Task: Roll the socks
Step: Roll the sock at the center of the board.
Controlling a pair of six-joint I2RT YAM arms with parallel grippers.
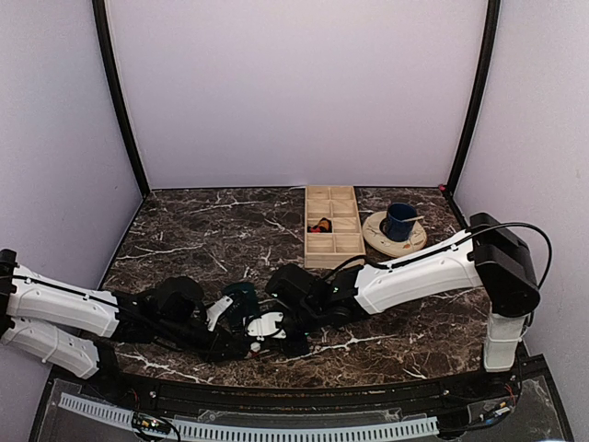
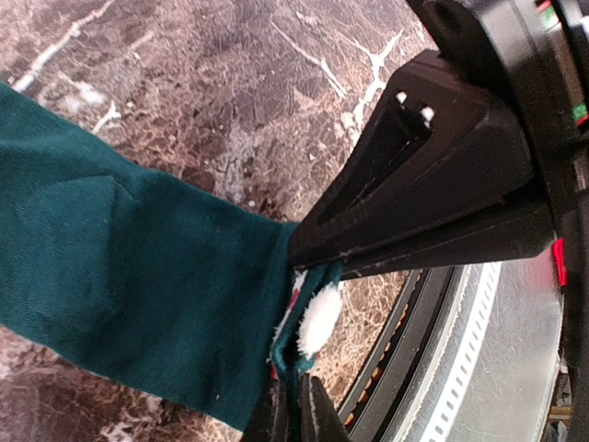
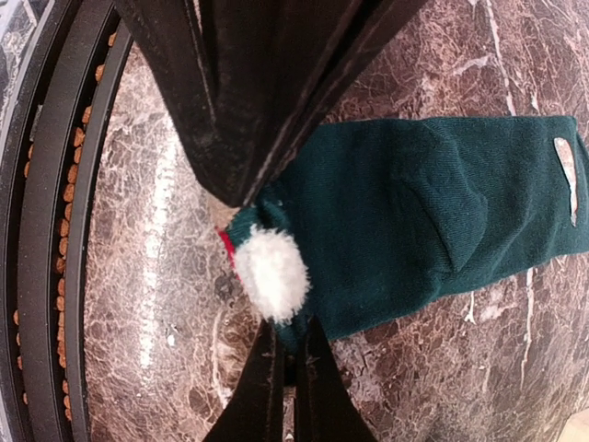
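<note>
The left arm's fingers (image 2: 296,322) are at the near edge of the dark brown marble table (image 1: 202,230). They are pinched onto the end of the dark green cloth sock (image 2: 120,276), one finger on each side of the cloth. Only the sock's end fills the gap between them. They seem to hold this end because a roll has to start at an end.

The sock lies flat on the table and reaches away from the fingers. It looks smooth, so it is not rolled yet. There may be a second sock under it, but that cannot be told. A fluffy white pom-pom (image 3: 271,272) sits at the held end, with a bit of red beside it.

The right arm's fingers (image 3: 267,262) hold the same end. They are nearly closed too, with the sock's edge squeezed between them. The two arms meet here, very close together, likely so that both sides of the end turn over at once and the roll stays straight. They could bump each other, so the next move needs care.

Farther back and to the right stands a light wooden box with small compartments (image 1: 333,226). Just beside it is a dark blue cup (image 1: 399,221) on a cream round plate (image 1: 382,241). Both are well apart from the sock, out of the way of the rolling.
</note>
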